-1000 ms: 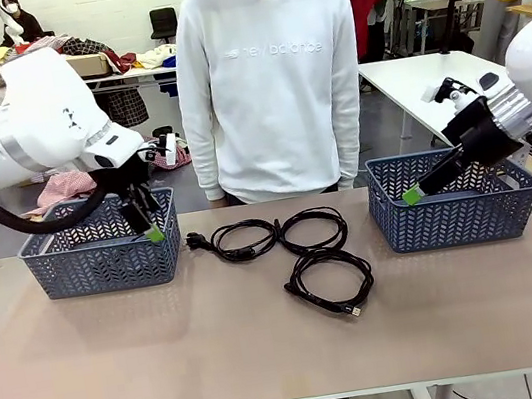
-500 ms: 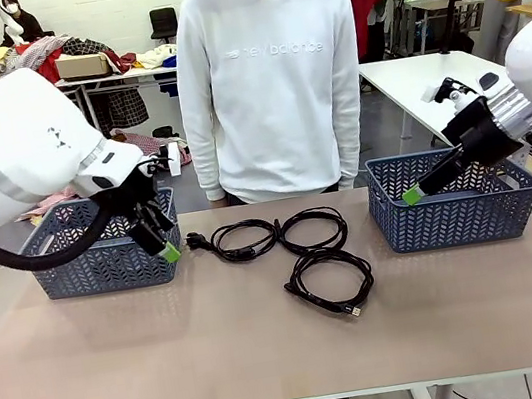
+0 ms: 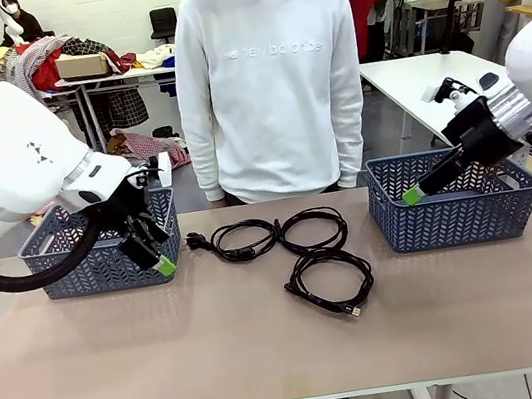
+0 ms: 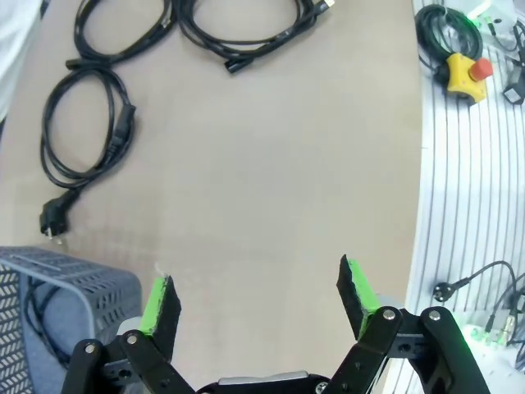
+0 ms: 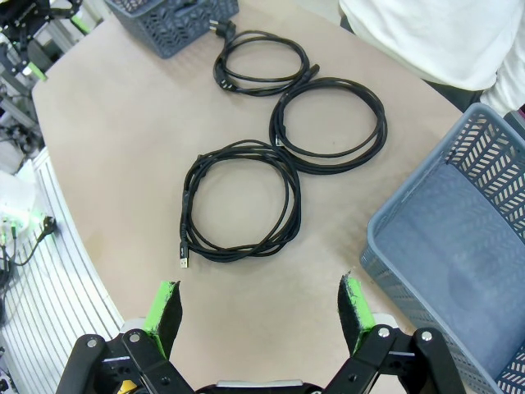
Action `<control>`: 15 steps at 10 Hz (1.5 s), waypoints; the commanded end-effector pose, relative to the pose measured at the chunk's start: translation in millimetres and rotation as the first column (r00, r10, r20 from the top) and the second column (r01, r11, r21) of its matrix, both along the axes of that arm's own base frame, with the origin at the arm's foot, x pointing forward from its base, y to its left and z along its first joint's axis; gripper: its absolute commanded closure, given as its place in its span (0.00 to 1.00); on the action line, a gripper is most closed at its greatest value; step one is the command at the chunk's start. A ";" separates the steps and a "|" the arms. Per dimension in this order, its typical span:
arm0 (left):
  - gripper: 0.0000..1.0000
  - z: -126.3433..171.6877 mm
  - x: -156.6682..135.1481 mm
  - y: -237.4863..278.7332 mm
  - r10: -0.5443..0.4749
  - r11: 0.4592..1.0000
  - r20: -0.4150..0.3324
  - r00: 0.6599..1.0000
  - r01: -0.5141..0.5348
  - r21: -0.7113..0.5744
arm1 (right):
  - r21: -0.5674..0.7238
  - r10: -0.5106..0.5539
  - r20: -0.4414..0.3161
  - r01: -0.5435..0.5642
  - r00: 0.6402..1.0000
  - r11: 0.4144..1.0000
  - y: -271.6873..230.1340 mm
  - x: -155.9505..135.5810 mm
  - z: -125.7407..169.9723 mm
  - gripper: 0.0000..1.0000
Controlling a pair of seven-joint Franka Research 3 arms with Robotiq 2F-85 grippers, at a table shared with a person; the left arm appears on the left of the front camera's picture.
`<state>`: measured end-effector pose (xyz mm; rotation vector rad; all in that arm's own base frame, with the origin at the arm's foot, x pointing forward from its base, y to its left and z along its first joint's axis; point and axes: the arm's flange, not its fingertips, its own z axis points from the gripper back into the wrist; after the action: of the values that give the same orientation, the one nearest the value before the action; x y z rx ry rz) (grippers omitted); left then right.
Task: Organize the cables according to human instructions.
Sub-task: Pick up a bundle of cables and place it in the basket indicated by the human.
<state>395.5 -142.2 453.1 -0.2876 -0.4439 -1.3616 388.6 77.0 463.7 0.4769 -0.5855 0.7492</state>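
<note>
Two robot arms at a worktop (image 3: 173, 376), w/ a person (image 3: 269, 88) standing at the far side, hands hidden, no gesture to be seen.

Left tool (image 3: 158, 256) hung released, jaws wide apart, nothing btwn them. It was tilted down just in front of the left basket (image 3: 76, 275), pads close above the worktop. Right tool (image 3: 414, 193) was likewise released and empty, held by the near rim of the right basket (image 3: 452, 221), pointing toward the worktop's middle.

Three loose black coils lay on the worktop btwn the two tools. Cable 1 (image 3: 240, 239), w/ a round plug end, was closest to the left tool, a short way off its fingertip side. Cable 2 (image 3: 313, 229) lay right beside cable 1, farther from the left tool. Cable 3 (image 3: 330, 282) lay straight ahead of the right tool, touching or nearly touching cable 2.

In the left wrist view a dark cord showed inside the left basket, beside the tool's finger. It was prob. cable 4 (image 4: 37, 308), though only a small part was visible. The part of the right basket seen from the right wrist view held nothing.

Progress, as a judgement: approx. one of four sorted, three left. Neither tool had begun a pick. Which basket each goes to depends on the person's instruction. Cable 1 looked the easiest next reach for the left tool.
</note>
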 end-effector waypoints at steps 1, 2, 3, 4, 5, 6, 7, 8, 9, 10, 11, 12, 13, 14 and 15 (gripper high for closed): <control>0.00 1.3 4.6 -1.6 0.003 1.000 0.003 1.000 -0.003 0.012 | 0.026 0.021 0.017 -0.022 1.000 0.999 -0.7 4.5 -1.0 0.00; 0.00 1.3 4.6 -1.6 0.003 1.000 0.003 1.000 -0.003 0.012 | 0.026 0.021 0.017 -0.022 1.000 0.999 -0.7 4.5 -1.0 0.00; 0.00 1.3 4.6 -1.6 0.003 1.000 0.003 1.000 -0.003 0.012 | 0.026 0.021 0.017 -0.022 1.000 0.999 -0.7 4.5 -1.0 0.00; 0.00 1.3 4.6 -1.6 0.003 1.000 0.003 1.000 -0.003 0.012 | 0.026 0.021 0.017 -0.022 1.000 0.999 -0.7 4.5 -1.0 0.00; 0.00 1.3 4.6 -1.6 0.003 1.000 0.003 1.000 -0.003 0.012 | 0.026 0.021 0.017 -0.022 1.000 0.999 -0.7 4.5 -1.0 0.00; 0.00 1.3 4.6 -1.6 0.003 1.000 0.003 1.000 -0.003 0.012 | 0.026 0.021 0.017 -0.022 1.000 0.999 -0.7 4.5 -1.0 0.00; 0.00 1.3 4.6 -1.6 0.003 1.000 0.003 1.000 -0.003 0.012 | 0.026 0.021 0.017 -0.022 1.000 0.999 -0.7 4.5 -1.0 0.00; 0.00 1.3 4.6 -1.6 0.003 1.000 0.003 1.000 -0.003 0.012 | 0.026 0.021 0.017 -0.022 1.000 0.999 -0.7 4.5 -1.0 0.00; 0.00 1.3 4.6 -1.6 0.003 1.000 0.003 1.000 -0.003 0.012 | 0.026 0.021 0.017 -0.022 1.000 0.999 -0.7 4.5 -1.0 0.00; 0.00 1.3 4.6 -1.6 0.003 1.000 0.003 1.000 -0.003 0.012 | 0.026 0.021 0.017 -0.022 1.000 0.999 -0.7 4.5 -1.0 0.00; 0.00 1.3 4.6 -1.6 0.003 1.000 0.003 1.000 -0.003 0.012 | 0.026 0.021 0.017 -0.022 1.000 0.999 -0.7 4.5 -1.0 0.00; 0.00 1.3 4.6 -1.6 0.003 1.000 0.003 1.000 -0.003 0.012 | 0.026 0.021 0.017 -0.022 1.000 0.999 -0.7 4.5 -1.0 0.00; 0.00 1.3 4.6 -1.6 0.003 1.000 0.003 1.000 -0.003 0.012 | 0.026 0.021 0.017 -0.022 1.000 0.999 -0.7 4.5 -1.0 0.00; 0.00 1.3 4.6 -1.6 0.003 1.000 0.003 1.000 -0.003 0.012 | 0.026 0.021 0.017 -0.022 1.000 0.999 -0.7 4.5 -1.0 0.00; 0.00 1.3 4.6 -1.6 0.003 1.000 0.003 1.000 -0.003 0.012 | 0.026 0.021 0.017 -0.022 1.000 0.999 -0.7 4.5 -1.0 0.00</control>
<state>397.9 -143.9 452.8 -0.2876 -0.4421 -1.3641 388.6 77.0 463.7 0.4769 -0.5855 0.7493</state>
